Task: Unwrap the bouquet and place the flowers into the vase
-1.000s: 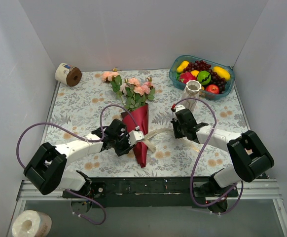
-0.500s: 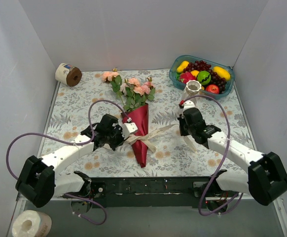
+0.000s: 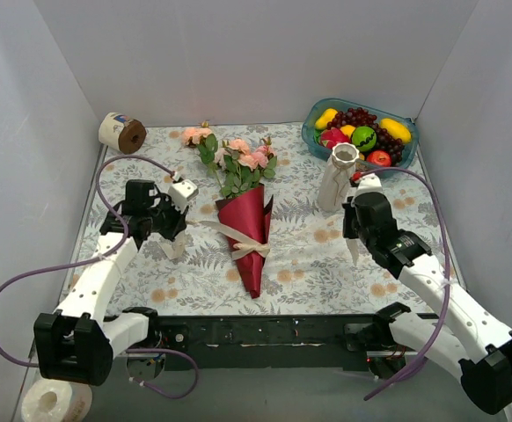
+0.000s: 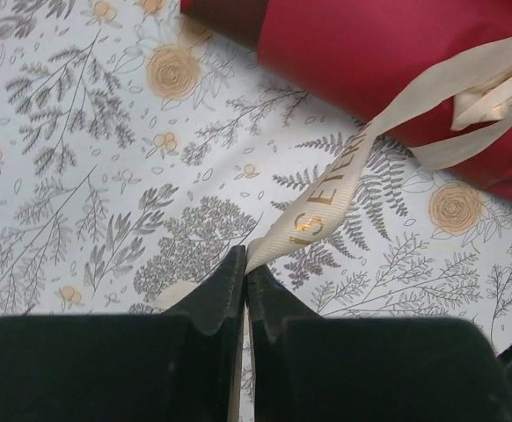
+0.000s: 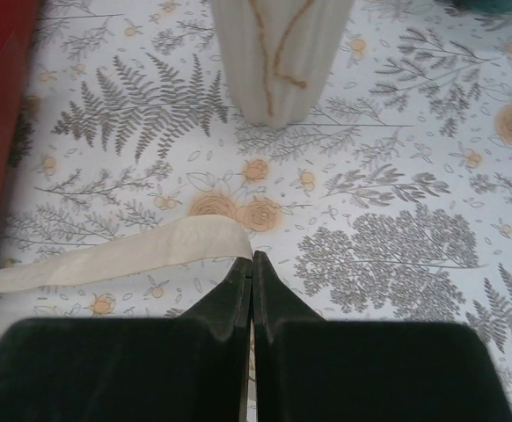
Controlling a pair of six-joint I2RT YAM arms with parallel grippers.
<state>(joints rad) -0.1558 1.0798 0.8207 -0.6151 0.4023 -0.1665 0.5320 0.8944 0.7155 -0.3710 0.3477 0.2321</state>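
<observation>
Drawing apart, left hand (image 4: 245,274) grips ribbon (image 4: 326,198); right hand (image 5: 252,264) seemingly grips other end

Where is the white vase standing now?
In the top view the vase stands upright on the right, in front of the blue fruit bowl and right of the bouquet.

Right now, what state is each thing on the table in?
bouquet: lying flat, wrapped.
ribbon: knotted, ends drawn out sideways.
left gripper: shut on ribbon.
right gripper: shut on ribbon.
vase: upright, empty.
fruit bowl: filled with fruit.
paper roll: on its side.
</observation>
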